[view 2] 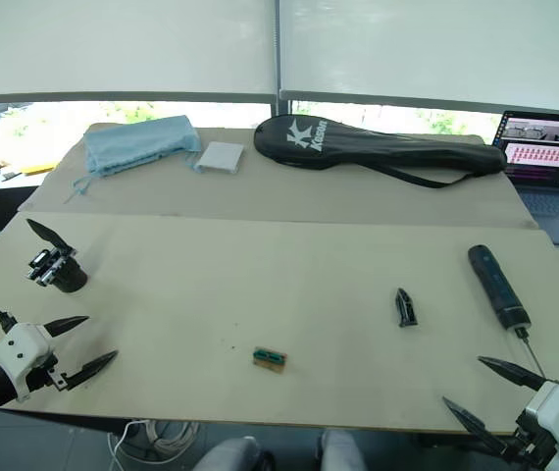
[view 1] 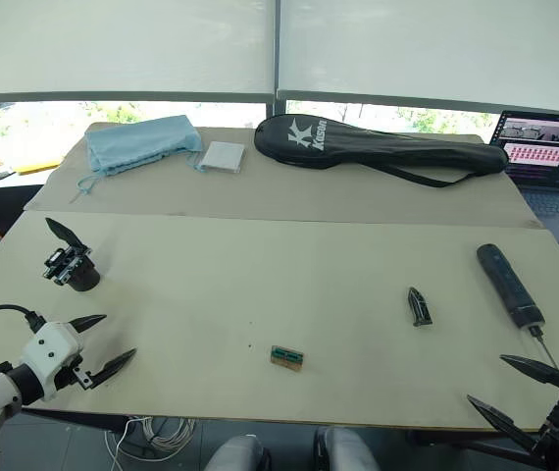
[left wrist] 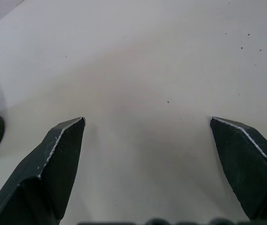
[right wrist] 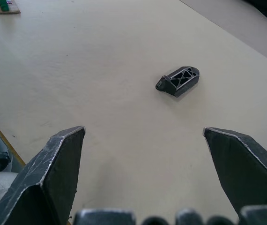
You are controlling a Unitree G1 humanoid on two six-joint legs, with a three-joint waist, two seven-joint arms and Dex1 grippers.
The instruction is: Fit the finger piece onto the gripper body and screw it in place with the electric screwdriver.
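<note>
1. Left gripper [view 1: 103,341] hovers at the near left corner of the table [view 1: 260,294], its two black fingers spread wide with nothing between them.
2. Right gripper [view 1: 530,388] sits at the near right edge of the table, fingers likewise spread apart and empty; in the right wrist view the finger piece [right wrist: 179,80] lies on the tabletop ahead of the open fingers, well apart from them.
3. Finger piece lies flat on the table right of centre, touching nothing, between the small block and the screwdriver.
4. Gripper body [view 1: 69,261] rests on the left side of the table, just beyond the left gripper, its one black pointed finger sticking up and away toward the far left.
5. Screwdriver [view 1: 511,287] lies on the right side of the table, near the right edge, rounded end away from the robot and thin metal bit pointing toward the right gripper, close to its farther fingertip.
6. Green-and-tan block [view 1: 286,357] sits near the front edge, about midway between the two grippers.
7. At the far side of the table lie a light blue cloth bag [view 1: 140,144], a small white pad [view 1: 223,156] just beside it, and a long black racket bag [view 1: 378,147].
8. Laptop [view 1: 552,167] stands open at the far right, screen lit.
</note>
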